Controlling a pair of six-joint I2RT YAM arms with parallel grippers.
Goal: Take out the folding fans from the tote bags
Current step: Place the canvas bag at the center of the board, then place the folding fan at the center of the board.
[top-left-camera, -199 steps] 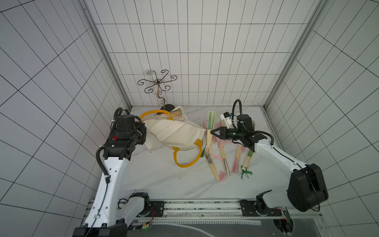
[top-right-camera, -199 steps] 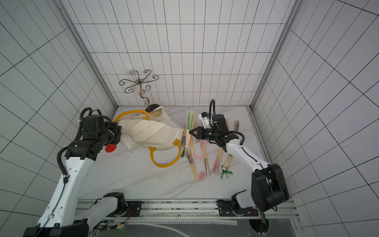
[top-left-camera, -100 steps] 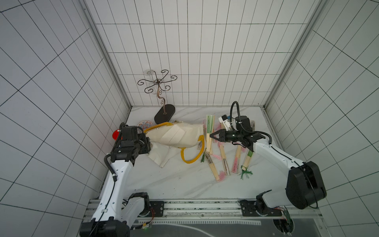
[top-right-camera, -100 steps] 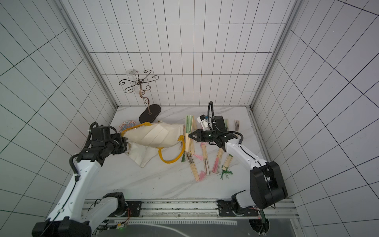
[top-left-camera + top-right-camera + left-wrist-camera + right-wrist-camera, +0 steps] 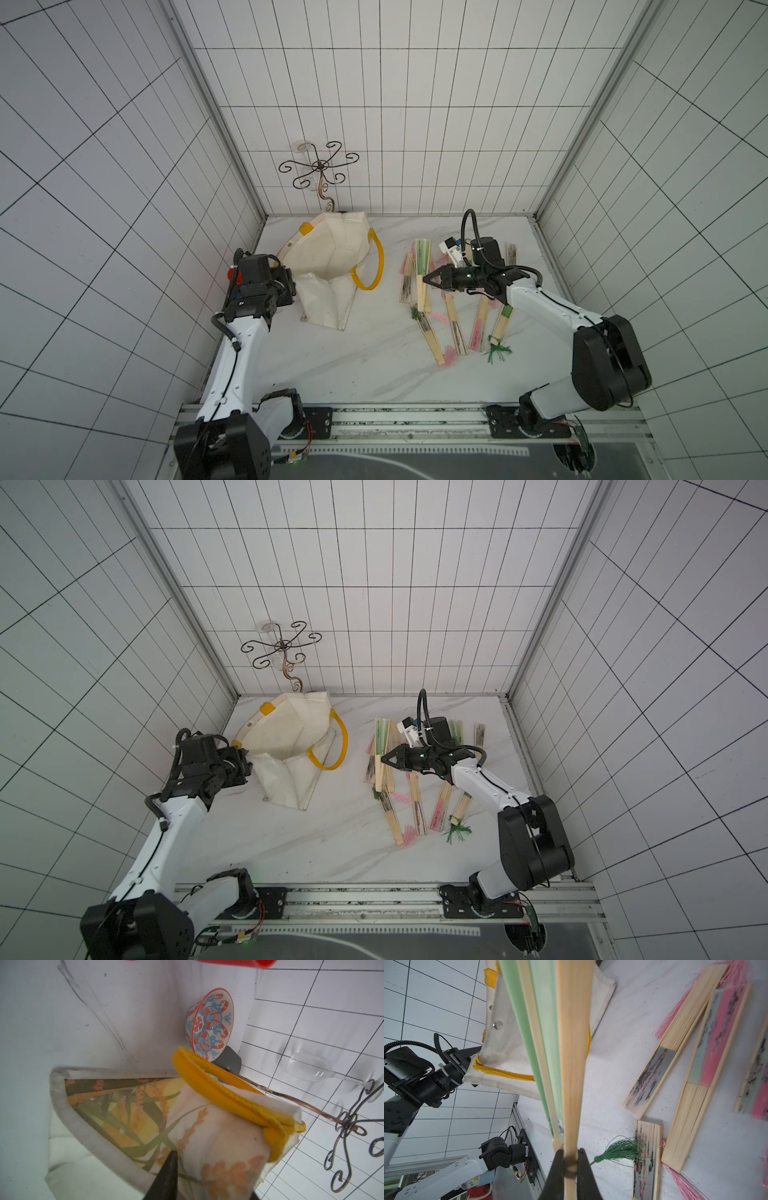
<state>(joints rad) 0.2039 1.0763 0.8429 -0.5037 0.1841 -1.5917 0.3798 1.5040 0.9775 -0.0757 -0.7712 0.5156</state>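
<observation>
My two top eyes sit side by side, high above the front rail (image 5: 411, 422). They look down toward the back wall (image 5: 386, 124), far enough off to hold the whole table (image 5: 340, 365), my left arm (image 5: 241, 345) and right arm (image 5: 548, 306). My left wrist camera sits close against the bag (image 5: 218, 1136), facing the corner bowl (image 5: 209, 1022). My right wrist camera looks along a fan (image 5: 571, 1064), across to the bag and left arm. Every view shares the bag.

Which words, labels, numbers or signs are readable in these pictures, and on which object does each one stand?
None can be read.
The dark marks printed on the folding fans are too blurred to read.
The tote bag carries only a plant picture, no words.
</observation>
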